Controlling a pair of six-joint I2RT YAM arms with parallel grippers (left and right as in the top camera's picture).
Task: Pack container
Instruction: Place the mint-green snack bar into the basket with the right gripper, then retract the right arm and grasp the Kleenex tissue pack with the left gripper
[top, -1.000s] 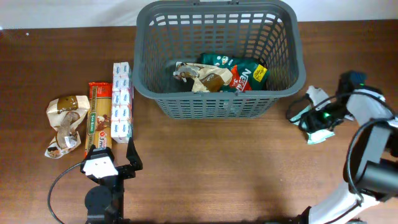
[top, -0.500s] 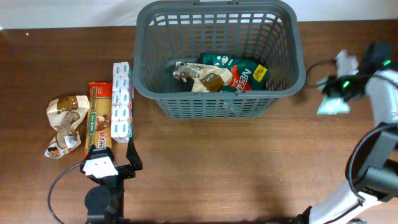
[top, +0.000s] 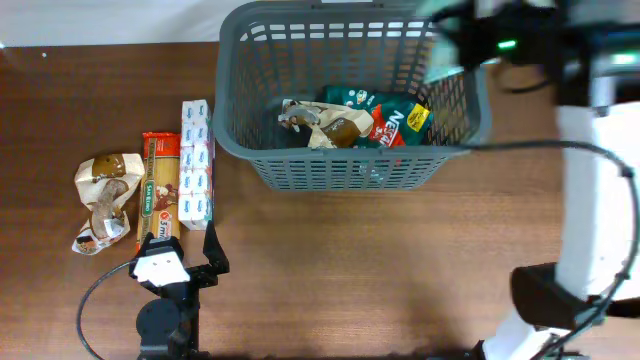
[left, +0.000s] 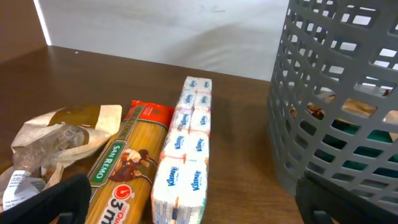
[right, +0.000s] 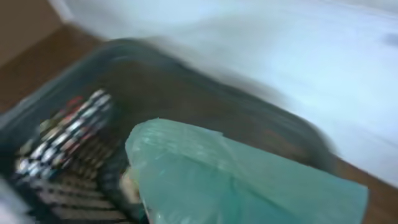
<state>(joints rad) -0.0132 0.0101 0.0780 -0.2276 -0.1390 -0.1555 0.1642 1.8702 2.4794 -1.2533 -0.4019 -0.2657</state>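
Matt grey plastic basket (top: 340, 170), smooth brown wooden table (top: 350, 260), glossy pasta wrapper (left: 118, 180), translucent green plastic packet (right: 236, 180).

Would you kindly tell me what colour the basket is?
The basket is dark grey; the overhead view shows it best.

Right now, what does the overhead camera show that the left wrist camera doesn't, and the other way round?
Only overhead: the right gripper, blurred, above the far right corner of the basket, holding a pale green packet. Only left wrist: the Kleenex name readable on the tissue pack, and the basket's slotted wall seen side-on. Both: the basket, the tissue pack, the spaghetti pack and the crumpled brown bag.
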